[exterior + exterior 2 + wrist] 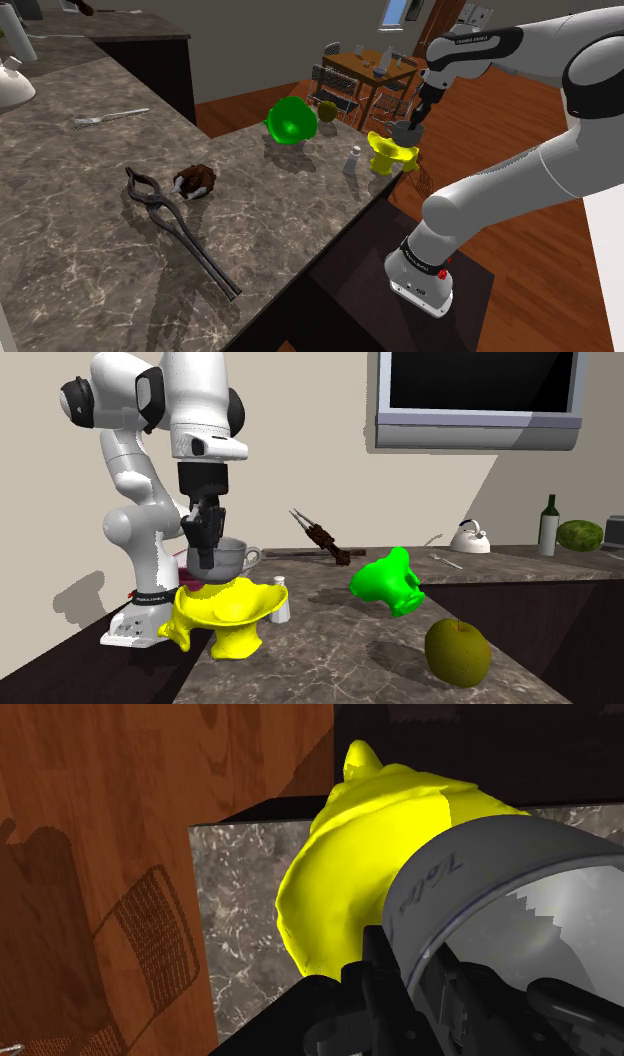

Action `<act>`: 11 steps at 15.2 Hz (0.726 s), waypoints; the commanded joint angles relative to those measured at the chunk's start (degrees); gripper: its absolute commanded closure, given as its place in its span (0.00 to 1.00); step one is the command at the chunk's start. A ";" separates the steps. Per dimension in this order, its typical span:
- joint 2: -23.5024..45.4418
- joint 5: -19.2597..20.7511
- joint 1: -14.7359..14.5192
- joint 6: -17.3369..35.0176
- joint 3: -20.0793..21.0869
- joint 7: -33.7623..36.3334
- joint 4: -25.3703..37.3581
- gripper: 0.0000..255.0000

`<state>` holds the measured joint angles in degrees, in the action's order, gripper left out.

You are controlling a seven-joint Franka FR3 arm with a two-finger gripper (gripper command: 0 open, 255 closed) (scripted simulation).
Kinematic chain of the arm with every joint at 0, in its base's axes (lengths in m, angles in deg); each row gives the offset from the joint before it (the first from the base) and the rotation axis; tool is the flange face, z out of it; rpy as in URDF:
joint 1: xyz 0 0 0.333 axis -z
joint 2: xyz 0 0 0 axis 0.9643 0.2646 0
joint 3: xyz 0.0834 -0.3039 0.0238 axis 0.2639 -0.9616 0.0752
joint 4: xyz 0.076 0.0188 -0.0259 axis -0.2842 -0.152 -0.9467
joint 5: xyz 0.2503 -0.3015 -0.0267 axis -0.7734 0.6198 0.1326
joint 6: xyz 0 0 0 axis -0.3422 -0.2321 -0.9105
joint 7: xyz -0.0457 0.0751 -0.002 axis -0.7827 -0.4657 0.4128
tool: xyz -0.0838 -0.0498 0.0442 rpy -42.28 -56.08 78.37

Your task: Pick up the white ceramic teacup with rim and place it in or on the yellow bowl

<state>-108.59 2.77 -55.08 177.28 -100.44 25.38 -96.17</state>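
Hovering just above the yellow bowl (pixel 225 614), the greyish-white teacup (pixel 235 560) hangs upright from the gripper (pixel 204 557). The fingers are nearly closed and pinch the cup's wall on the side away from its handle. The step in hand appears to be placement: descend straight over the bowl's hollow, keep the cup level, release only once it rests, and avoid the small white shaker (pixel 282 600) just beside the bowl.

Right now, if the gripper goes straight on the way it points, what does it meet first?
Likely the yellow bowl: the gripper points down, clasping the teacup by its rim right above it, so the cup would touch the bowl first.
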 commanded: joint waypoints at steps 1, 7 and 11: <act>0.01 -0.01 -0.01 0.05 0.00 0.00 -0.01 1.00; 0.00 0.00 0.00 0.04 0.00 0.00 -0.01 0.00; -0.50 -0.19 -0.10 -3.90 0.50 0.03 3.45 0.00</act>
<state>-109.10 2.73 -55.08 174.80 -100.12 25.39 -94.07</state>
